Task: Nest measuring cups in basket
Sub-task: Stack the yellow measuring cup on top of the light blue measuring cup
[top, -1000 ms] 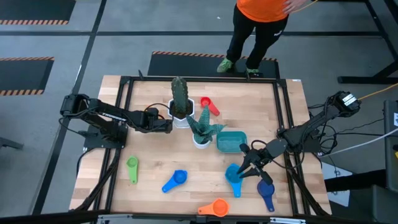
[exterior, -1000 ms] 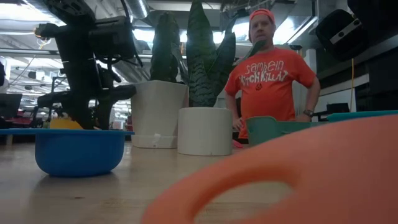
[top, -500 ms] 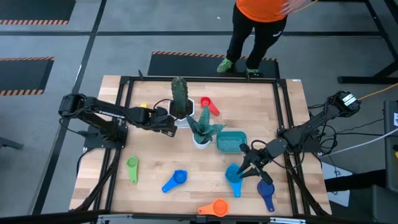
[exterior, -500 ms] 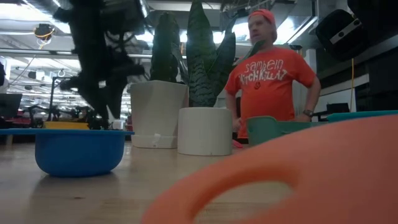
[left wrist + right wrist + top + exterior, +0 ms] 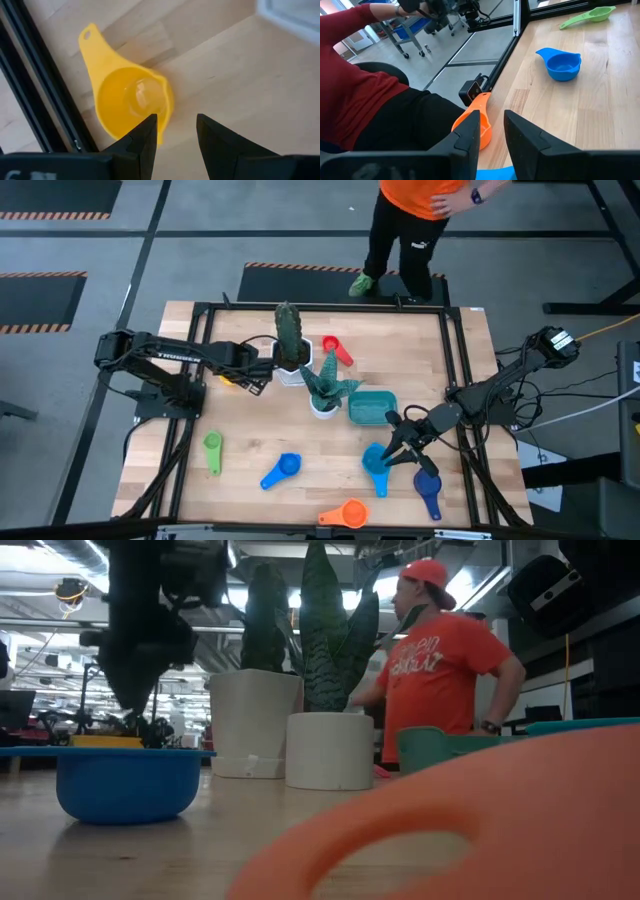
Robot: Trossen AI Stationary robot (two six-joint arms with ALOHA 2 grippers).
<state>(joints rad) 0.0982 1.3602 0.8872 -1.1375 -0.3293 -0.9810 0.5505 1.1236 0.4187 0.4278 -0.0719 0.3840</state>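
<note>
**Left arm poised over the yellow cup; basket not yet holding a stack**

The teal basket [image 5: 372, 407] sits near the middle of your table, and nothing can be seen nested in it from above. Use it as your landmark. The measuring cups are scattered around it so each can be picked up singly: a red cup [image 5: 336, 351] beyond it toward the far edge, a green cup [image 5: 213, 451] well off toward the left arm's side, a blue cup [image 5: 283, 470] and an orange cup [image 5: 345, 513] toward the near edge, and a light blue cup [image 5: 377, 463] and a dark blue cup [image 5: 429, 490] just on the near side of it.

Your left gripper [image 5: 174, 131] hangs over the yellow cup [image 5: 129, 99], far from the basket beside the cactus pot [image 5: 291, 358]. Its fingers are spread and empty, one above the cup's rim, likely lined up to pinch that rim.

Your right gripper [image 5: 404, 442] waits just near-side of the basket, over the light blue cup, fingers parted with nothing between them.
</note>
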